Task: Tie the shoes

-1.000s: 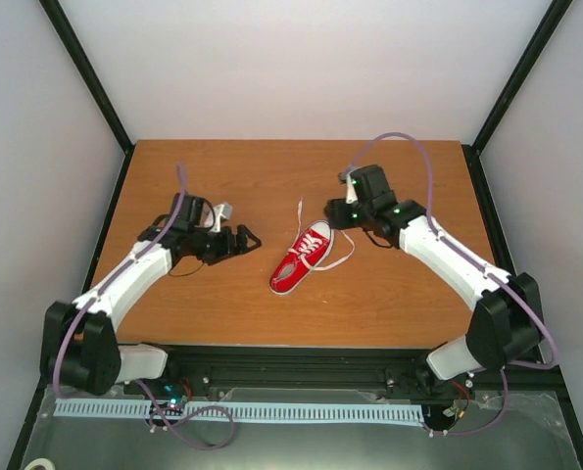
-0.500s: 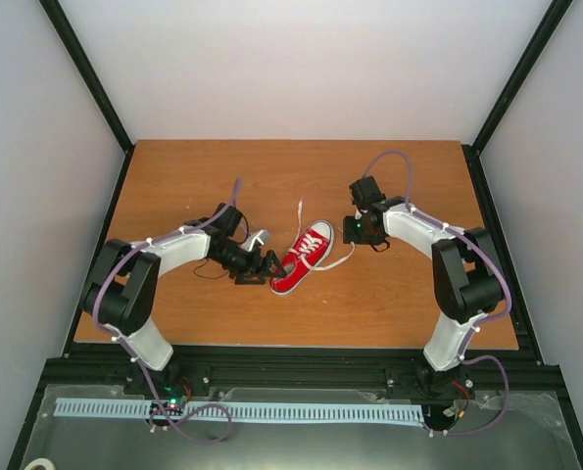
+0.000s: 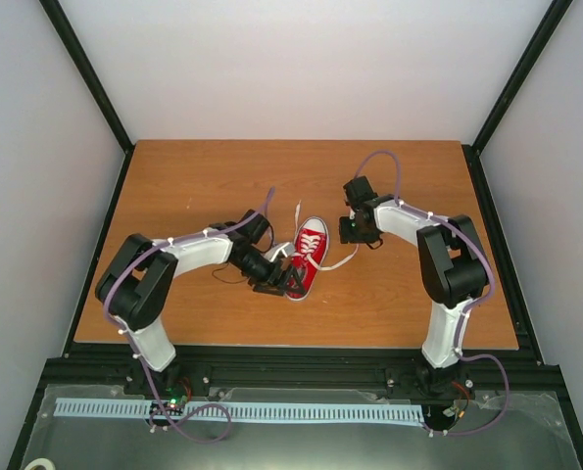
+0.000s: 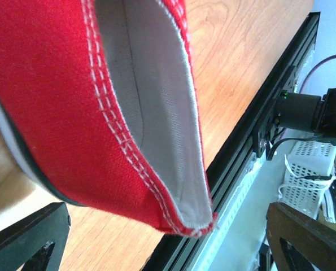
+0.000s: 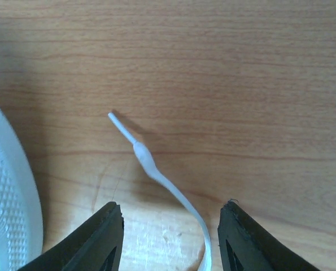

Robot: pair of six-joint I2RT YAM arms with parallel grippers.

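Apparently, the shoe (image 3: 308, 257) stood on its sole near the middle of the table (image 3: 193, 176), with the toe turned to the far side and the heel to the near edge. The left gripper (image 3: 283, 281) was placed at the heel. In its wrist view the jaws were seen wide apart, one on each side of the red collar, and no clamping on the canvas could be made out. The right gripper (image 5: 170, 237) was held low just beside the toe cap (image 5: 4, 192), its jaws also apart. One lace (image 5: 151, 164) was seen on the wood, running out between the fingers (image 5: 103, 240) without being touched by them. The shoe was judged light and small, so it would probably be dragged over the smooth wood if a lace were pulled. For this reason the heel, backed by the rubber sole, was considered the good place for steadying it. The canvas sides were expected to give way under pressure, so only a mild squeeze would be needed. The lace was judged thin, limp and flat, and likely to slip from hard fingers. The hold was thought best a little behind the stiff tip, where the woven part is wider. The fingertips would have to be brought down to the wood, because the lace lay flat on it.
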